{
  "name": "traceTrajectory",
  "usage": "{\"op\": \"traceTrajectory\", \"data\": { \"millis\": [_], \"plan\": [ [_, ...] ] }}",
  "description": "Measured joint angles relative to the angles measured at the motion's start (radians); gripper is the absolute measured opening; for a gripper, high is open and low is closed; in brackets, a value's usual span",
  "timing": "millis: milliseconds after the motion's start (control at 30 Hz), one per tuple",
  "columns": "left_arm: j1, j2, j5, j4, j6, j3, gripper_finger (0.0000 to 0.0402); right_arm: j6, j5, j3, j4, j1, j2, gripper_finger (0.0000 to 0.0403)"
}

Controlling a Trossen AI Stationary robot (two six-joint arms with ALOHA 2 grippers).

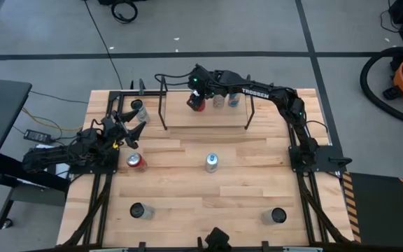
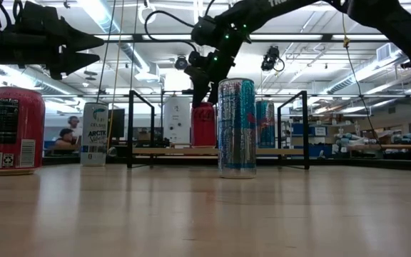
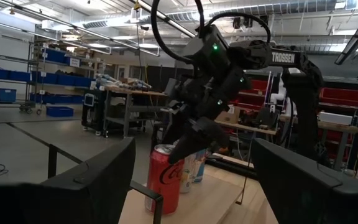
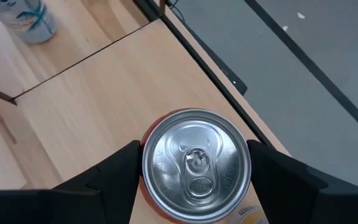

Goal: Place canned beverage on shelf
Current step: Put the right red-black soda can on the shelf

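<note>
I see the wooden table (image 1: pixel 187 203) filling the middle of the high view, with the shelf (image 1: pixel 205 115) at its top centre. My right arm reaches in from the right edge to the shelf, and the right gripper (image 1: pixel 197 100) sits over the red cola can (image 1: pixel 197 103) standing upright on the shelf board's left part, its fingers (image 4: pixel 114 171) pinching the can's sides just below the rim. Two more cans (image 1: pixel 226 100) stand on the shelf just right of it. At centre left, my left gripper (image 1: pixel 130 126) hangs with fingers spread, empty, above a red can (image 1: pixel 136 162) and near a white can (image 1: pixel 139 110). A blue-and-silver can (image 1: pixel 211 162) stands mid-table.
</note>
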Motion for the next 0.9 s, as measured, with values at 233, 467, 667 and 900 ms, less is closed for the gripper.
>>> {"op": "traceTrajectory", "data": {
  "millis": [233,467,667,900],
  "plan": [
    [0.000,0.000,0.000,0.000,0.000,0.000,0.0321,-0.010,-0.022,-0.001,0.015,-0.002,0.000,0.0283],
    [0.000,0.000,0.000,0.000,0.000,0.000,0.0321,-0.009,-0.030,-0.001,0.016,-0.006,0.001,0.0294],
    [0.000,0.000,0.000,0.000,0.000,0.000,0.0321,-0.002,-0.030,-0.001,0.007,-0.006,0.001,0.0295],
    [0.000,0.000,0.000,0.000,0.000,0.000,0.0321,0.046,-0.030,-0.001,-0.001,-0.005,0.001,0.0297]
  ]
}}
